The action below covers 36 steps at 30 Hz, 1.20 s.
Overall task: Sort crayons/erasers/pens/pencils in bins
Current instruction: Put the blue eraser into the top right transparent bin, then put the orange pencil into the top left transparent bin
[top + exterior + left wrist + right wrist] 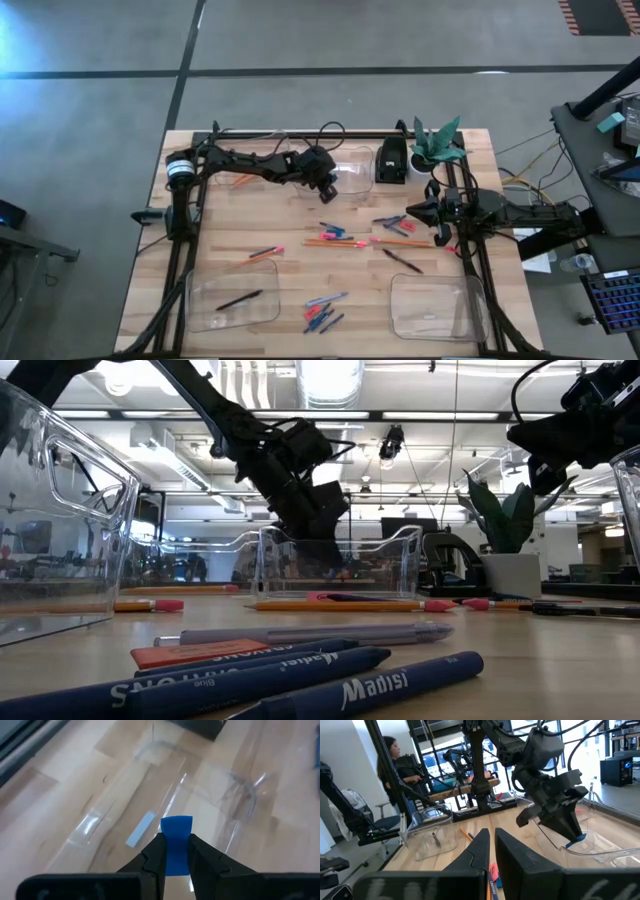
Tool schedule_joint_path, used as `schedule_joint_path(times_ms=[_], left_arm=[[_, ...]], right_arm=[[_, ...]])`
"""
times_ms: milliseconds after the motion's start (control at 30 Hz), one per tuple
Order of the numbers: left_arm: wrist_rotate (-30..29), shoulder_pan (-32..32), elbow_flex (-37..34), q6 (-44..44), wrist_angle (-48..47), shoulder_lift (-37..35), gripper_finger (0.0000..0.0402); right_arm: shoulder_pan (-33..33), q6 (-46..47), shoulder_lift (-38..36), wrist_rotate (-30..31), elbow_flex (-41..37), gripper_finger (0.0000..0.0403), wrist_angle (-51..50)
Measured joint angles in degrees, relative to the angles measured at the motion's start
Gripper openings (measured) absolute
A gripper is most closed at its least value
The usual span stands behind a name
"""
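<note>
I'm holding a blue eraser [176, 840] clamped in the left pincer [175, 854] over the far bin [345, 168], so that drop isn't done yet. The near left bin [232, 296] is showing one pen [238, 299]. Pencils [335, 242], crayons [322, 318] and more are lying loose on the tabletop [290, 270]. The right pincer [490, 845] is waiting closed, empty. I'm reckoning most sorting is left.
</note>
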Motion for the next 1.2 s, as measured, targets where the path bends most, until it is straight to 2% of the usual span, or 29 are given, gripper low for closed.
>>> schedule_joint_path(times_ms=[733,1067,1200], left_arm=[[0.0,-0.1,-1.6,3.8,-0.8,0.0,0.0052],[0.0,0.0,-1.5,4.5,-0.6,0.0,0.0111],[0.0,0.0,-1.3,4.5,0.3,0.0,0.0122]], right_arm=[[0.0,0.0,0.0,0.0,0.0,0.0022,0.0],[0.0,0.0,0.0,0.0,0.0,0.0022,0.0],[0.0,0.0,0.0,0.0,0.0,0.0022,0.0]])
